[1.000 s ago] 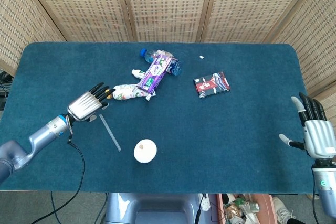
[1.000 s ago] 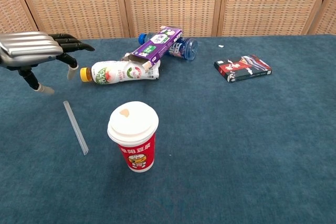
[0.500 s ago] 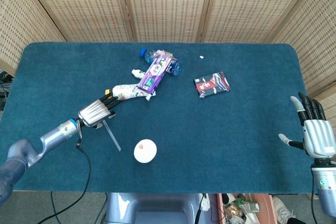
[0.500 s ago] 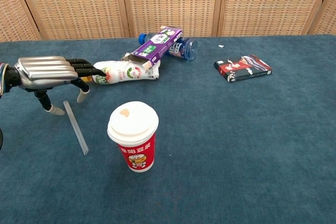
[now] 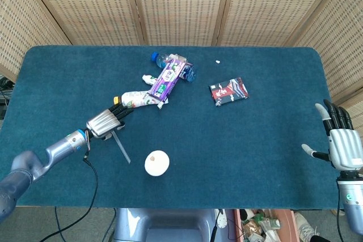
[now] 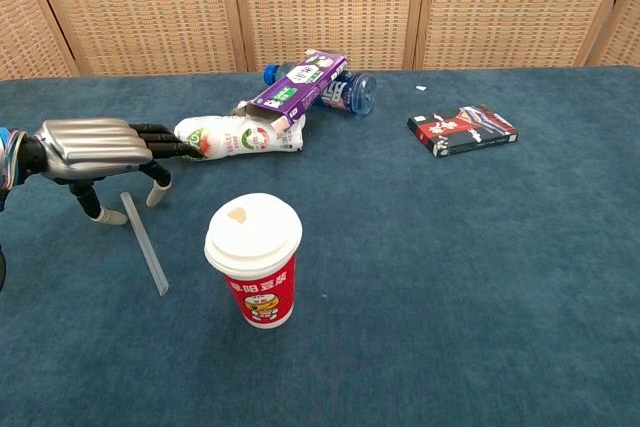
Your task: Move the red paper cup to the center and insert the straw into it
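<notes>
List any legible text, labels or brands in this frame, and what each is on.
None can be read.
Red paper cup: red band of characters over a cartoon logo, too blurred.
Purple carton: print too small.
White bottle: label blurred.
Red-and-black packet: white lettering, illegible.

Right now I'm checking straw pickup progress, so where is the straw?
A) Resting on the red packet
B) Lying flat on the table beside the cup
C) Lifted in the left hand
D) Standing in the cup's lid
B: the straw lies flat on the blue table left of the red paper cup, with the left hand above its far end, not lifting it.
</notes>
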`<act>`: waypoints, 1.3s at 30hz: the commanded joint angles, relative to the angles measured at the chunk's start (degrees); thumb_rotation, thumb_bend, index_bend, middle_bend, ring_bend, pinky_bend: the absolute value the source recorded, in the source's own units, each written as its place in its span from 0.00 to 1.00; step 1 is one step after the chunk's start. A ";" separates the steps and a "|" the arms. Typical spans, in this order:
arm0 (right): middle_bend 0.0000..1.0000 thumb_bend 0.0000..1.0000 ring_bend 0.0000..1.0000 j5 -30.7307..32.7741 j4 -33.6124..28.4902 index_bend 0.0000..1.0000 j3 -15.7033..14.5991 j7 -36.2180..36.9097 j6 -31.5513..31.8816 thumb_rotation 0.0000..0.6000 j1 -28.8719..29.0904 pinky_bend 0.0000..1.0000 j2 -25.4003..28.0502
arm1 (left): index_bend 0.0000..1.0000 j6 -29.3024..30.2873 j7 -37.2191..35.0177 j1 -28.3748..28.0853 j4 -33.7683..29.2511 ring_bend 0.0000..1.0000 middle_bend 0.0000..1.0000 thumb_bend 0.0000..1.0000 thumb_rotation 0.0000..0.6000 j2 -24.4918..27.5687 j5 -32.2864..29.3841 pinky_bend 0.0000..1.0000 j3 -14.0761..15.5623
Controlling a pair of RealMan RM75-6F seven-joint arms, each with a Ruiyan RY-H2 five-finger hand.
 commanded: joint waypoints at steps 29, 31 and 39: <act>0.00 0.00 0.00 -1.12 -0.66 0.00 1.45 0.47 -0.83 1.00 -1.11 0.00 0.26 | 0.64 -0.24 3.24 0.76 -2.37 0.00 0.00 0.35 1.00 1.75 -2.75 0.00 1.85; 0.00 0.00 0.00 -1.24 -0.77 0.00 1.48 0.43 -0.75 1.00 -1.18 0.00 0.28 | 0.64 -0.14 3.44 0.83 -2.48 0.00 0.00 0.35 1.00 1.79 -2.78 0.00 1.91; 0.00 0.00 0.00 -1.78 -1.30 0.00 1.60 0.38 -0.55 1.00 -1.46 0.00 0.50 | 0.64 2.88 4.44 0.88 -4.21 0.00 0.00 0.35 1.00 3.67 -3.54 0.00 0.73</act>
